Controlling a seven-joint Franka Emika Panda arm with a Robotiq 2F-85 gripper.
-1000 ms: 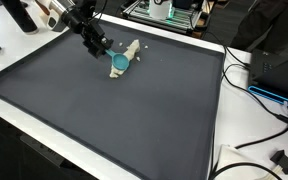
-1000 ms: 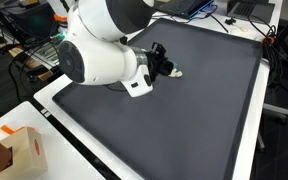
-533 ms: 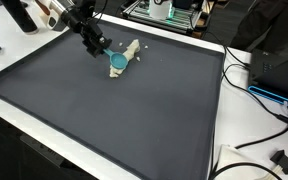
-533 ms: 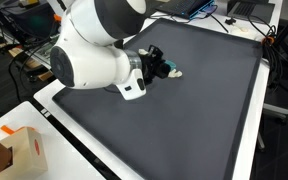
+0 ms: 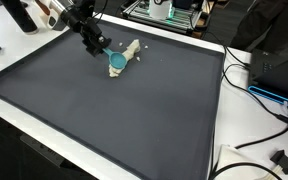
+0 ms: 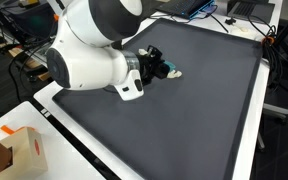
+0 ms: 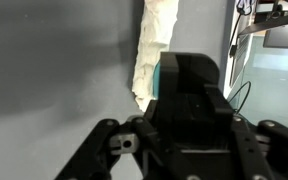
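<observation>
Wrist view: the dark housing behind the jaws fills the lower frame. A cream piece (image 7: pixel 154 40) runs up from it, and a sliver of the teal object (image 7: pixel 156 85) shows at the housing's edge.
Teal object: held by its handle in the jaws over the dark mat (image 5: pixel 134 120), near its middle, touching the cream piece.
Jaws: closed on the teal object's handle.
Arm (image 6: pixel 89 50): white, bent low over the mat.
Table edge: cables (image 5: pixel 254 85).
</observation>
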